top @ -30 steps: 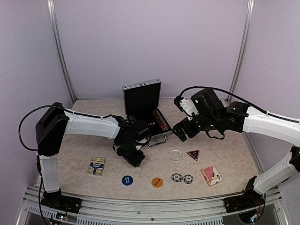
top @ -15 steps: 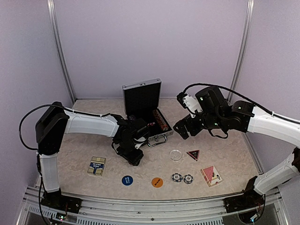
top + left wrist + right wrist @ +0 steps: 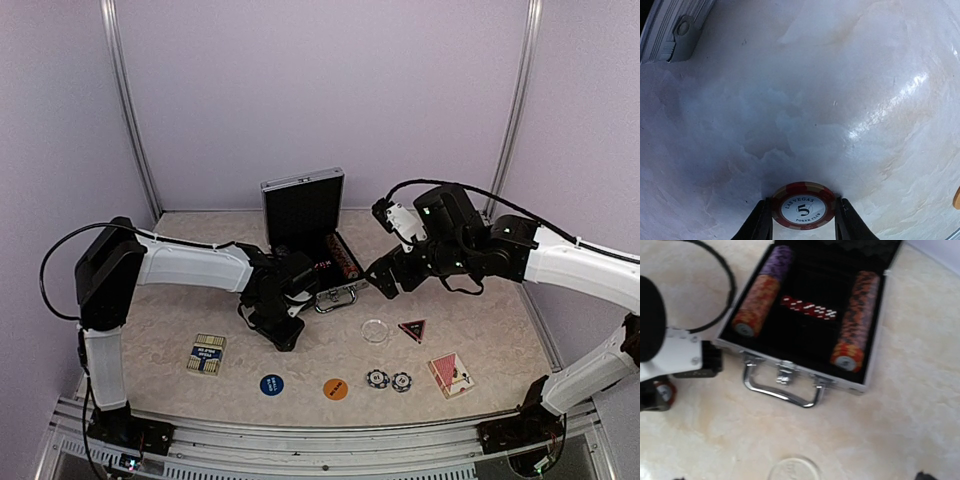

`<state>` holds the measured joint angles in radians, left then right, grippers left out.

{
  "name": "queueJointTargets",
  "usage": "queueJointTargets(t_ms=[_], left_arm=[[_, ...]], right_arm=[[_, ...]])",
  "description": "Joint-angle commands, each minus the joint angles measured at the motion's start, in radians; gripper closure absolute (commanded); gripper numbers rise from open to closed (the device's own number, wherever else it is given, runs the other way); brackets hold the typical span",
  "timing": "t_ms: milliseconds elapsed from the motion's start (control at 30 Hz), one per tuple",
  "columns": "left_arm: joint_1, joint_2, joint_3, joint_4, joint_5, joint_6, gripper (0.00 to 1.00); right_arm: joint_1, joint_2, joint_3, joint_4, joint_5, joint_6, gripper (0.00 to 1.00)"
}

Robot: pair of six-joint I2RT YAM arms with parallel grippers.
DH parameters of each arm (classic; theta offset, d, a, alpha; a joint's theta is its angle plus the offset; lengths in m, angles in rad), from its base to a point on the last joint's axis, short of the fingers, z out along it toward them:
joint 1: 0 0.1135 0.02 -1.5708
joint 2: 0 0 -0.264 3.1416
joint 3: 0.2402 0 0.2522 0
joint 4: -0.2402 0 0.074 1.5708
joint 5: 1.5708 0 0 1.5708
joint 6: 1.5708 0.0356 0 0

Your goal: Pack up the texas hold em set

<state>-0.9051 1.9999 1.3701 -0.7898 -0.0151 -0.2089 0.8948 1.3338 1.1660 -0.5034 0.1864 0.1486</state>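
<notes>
Beside the front left corner of the case (image 3: pixel 303 210), which stood open near the far edge of the table (image 3: pixel 180 310), your left gripper (image 3: pixel 803 212) pinched a red chip (image 3: pixel 803 204) by its thin rim. Any tilt while lifting could probably have flipped the chip loose. That arm reached low, wrist bent down. Your right gripper (image 3: pixel 386 281) hovered spread and empty over the case's front right.

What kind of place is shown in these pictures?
Probably a robot test booth, not a home: plain lilac walls, metal frame posts, left arm and right arm bolted to a rail.
</notes>
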Motion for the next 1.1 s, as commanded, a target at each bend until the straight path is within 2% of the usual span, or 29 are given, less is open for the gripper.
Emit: queueJointTargets(t_ms=[0,233,333,467,500,533,600,667,833,1067], left_arm=[[-0.029,-0.026,-0.009,0.049,-0.040,0.006,0.74],[-0.077,-0.113,0.029,0.109,-0.130,0.007,0.74],[-0.095,-0.137,0.044,0.126,-0.162,0.011,0.74],[-0.105,-0.153,0.047,0.118,-0.177,0.010,0.73],[-0.104,-0.149,0.045,0.101,-0.178,0.009,0.69],[-0.106,-0.141,0.046,0.077,-0.182,0.006,0.59],[-0.106,-0.114,0.053,0.020,-0.171,0.004,0.44],[-0.114,-0.079,0.061,-0.032,-0.175,0.005,0.37],[-0.135,-0.010,0.087,-0.100,-0.211,0.007,0.33],[-0.130,0.023,0.075,-0.064,-0.187,0.025,0.28]], right_arm=[[0.005,0.028,0.000,0.046,-0.105,0.028,0.00],[-0.025,0.094,-0.060,0.175,-0.302,0.141,0.00],[-0.052,0.137,-0.078,0.236,-0.433,0.190,0.00],[-0.076,0.171,-0.081,0.270,-0.492,0.219,0.00],[-0.080,0.172,-0.080,0.270,-0.492,0.222,0.00],[-0.082,0.171,-0.078,0.266,-0.487,0.222,0.00],[-0.084,0.170,-0.069,0.251,-0.471,0.217,0.00],[-0.084,0.169,-0.054,0.227,-0.452,0.209,0.00],[-0.084,0.166,-0.054,0.221,-0.456,0.208,0.00],[-0.084,0.172,-0.101,0.251,-0.475,0.218,0.00]])
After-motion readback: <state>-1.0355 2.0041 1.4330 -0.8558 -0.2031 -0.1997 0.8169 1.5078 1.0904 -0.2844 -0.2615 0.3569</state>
